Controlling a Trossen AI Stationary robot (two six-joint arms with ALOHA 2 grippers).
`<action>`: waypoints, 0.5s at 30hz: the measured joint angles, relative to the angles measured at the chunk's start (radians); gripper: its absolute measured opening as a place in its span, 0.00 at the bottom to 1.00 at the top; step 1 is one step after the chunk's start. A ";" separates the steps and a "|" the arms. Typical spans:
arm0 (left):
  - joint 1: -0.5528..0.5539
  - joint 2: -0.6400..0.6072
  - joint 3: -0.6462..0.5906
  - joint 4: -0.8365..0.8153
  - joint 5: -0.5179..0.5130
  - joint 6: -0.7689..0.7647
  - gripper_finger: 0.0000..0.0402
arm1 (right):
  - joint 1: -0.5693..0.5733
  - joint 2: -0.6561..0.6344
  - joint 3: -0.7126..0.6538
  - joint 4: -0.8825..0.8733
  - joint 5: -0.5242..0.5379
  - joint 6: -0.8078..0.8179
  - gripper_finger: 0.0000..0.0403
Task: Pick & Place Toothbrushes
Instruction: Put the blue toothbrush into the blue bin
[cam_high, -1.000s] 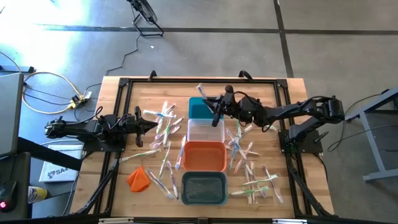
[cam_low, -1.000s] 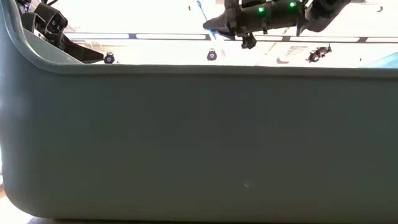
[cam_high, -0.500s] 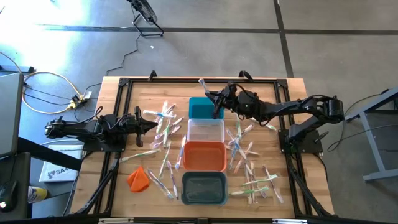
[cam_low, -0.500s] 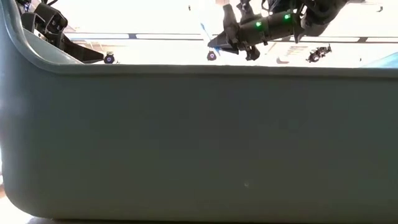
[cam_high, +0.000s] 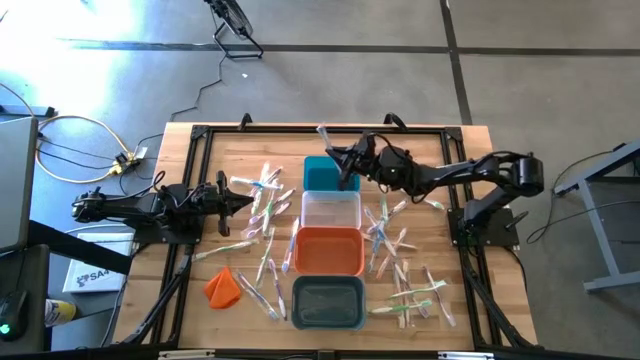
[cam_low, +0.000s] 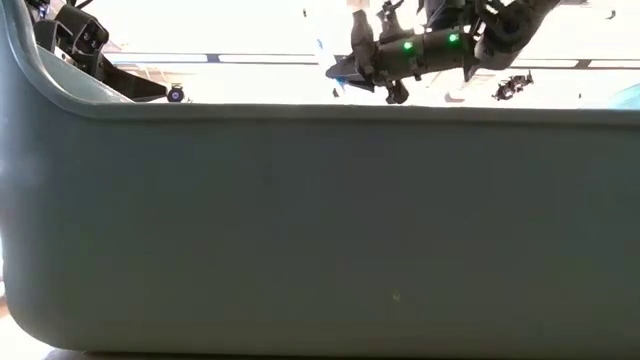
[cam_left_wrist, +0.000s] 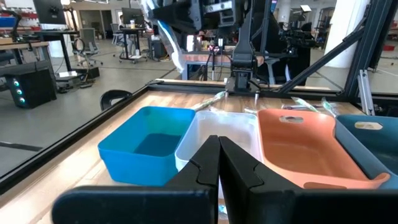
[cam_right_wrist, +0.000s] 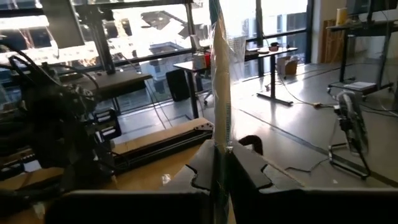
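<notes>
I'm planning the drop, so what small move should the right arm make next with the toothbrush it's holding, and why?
Probably lower it slightly, then release. The right gripper is shut on a toothbrush that sticks up from its fingers, and it hangs above the teal bin, which looks empty.

We see the low view almost wholly blocked by a grey bin wall (cam_low: 320, 230). The wrapped toothbrush (cam_right_wrist: 221, 74) runs off the right wrist picture's upper edge, its lower end hidden between fingers.
</notes>
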 joint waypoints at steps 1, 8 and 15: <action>0.000 0.000 0.000 0.000 0.000 0.000 0.00 | 0.000 0.012 0.000 0.012 -0.012 -0.001 0.04; 0.000 0.000 0.000 0.001 0.000 0.000 0.00 | -0.011 0.076 0.016 0.041 -0.039 -0.020 0.04; 0.000 0.000 0.000 0.001 0.000 0.000 0.00 | -0.008 0.077 0.017 0.049 -0.058 -0.046 0.04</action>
